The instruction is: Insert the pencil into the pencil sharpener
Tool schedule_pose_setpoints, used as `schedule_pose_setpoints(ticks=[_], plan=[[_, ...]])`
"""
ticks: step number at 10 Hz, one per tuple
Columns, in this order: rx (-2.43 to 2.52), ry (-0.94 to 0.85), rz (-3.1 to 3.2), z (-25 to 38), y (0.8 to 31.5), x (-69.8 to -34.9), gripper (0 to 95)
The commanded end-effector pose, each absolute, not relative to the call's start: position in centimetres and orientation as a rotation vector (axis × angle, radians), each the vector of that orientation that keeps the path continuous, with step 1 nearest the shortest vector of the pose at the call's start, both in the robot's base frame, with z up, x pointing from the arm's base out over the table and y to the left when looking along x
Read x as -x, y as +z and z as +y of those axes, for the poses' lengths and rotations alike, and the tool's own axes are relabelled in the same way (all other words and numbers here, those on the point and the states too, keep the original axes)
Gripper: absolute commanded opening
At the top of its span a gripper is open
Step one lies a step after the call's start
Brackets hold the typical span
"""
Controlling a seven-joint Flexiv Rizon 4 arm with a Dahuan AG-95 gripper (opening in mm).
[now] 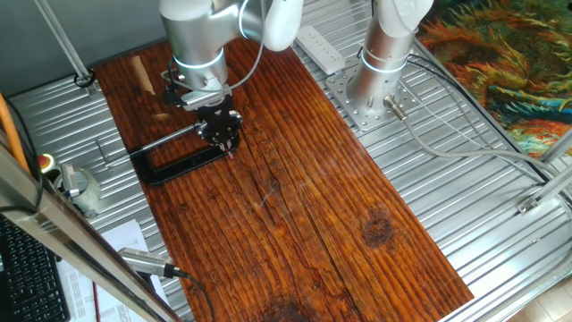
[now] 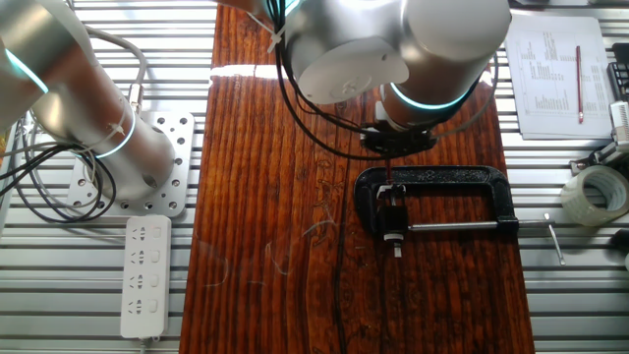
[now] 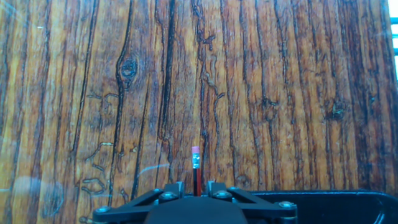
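Observation:
In the hand view the pencil runs up from between my fingers, its pink eraser end farthest from me. My gripper straddles it, open only slightly, with a sliver of wood grain showing on each side of the shaft. From the other fixed view the pencil is a thin reddish line from under my gripper toward the pencil sharpener, a small dark block pinched in the clamp's jaws. Whether the tip is inside it is hidden. In one fixed view my gripper covers the sharpener, but the pencil's pink end shows.
A black C-clamp with a silver screw rod lies on the dark wooden board. Around the board are a second arm's base, a power strip, a tape roll and a printed sheet.

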State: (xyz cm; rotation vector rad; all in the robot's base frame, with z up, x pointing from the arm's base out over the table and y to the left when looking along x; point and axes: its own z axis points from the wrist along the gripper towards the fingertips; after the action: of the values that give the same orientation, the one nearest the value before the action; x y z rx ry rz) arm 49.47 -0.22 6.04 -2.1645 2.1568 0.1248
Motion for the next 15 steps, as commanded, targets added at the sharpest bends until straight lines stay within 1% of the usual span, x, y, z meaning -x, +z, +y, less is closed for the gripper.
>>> schedule_pose_setpoints(ticks=[1,13,14,15], plan=[[2.174,0.124,2.148,-0.24,6.06,-49.32,0.0],[2.206,0.103,2.102,-0.63,5.84,-49.32,0.0],[2.211,0.101,2.099,-0.59,5.88,-49.43,19.0],[2.217,0.098,2.099,-0.54,5.94,-49.57,19.0]])
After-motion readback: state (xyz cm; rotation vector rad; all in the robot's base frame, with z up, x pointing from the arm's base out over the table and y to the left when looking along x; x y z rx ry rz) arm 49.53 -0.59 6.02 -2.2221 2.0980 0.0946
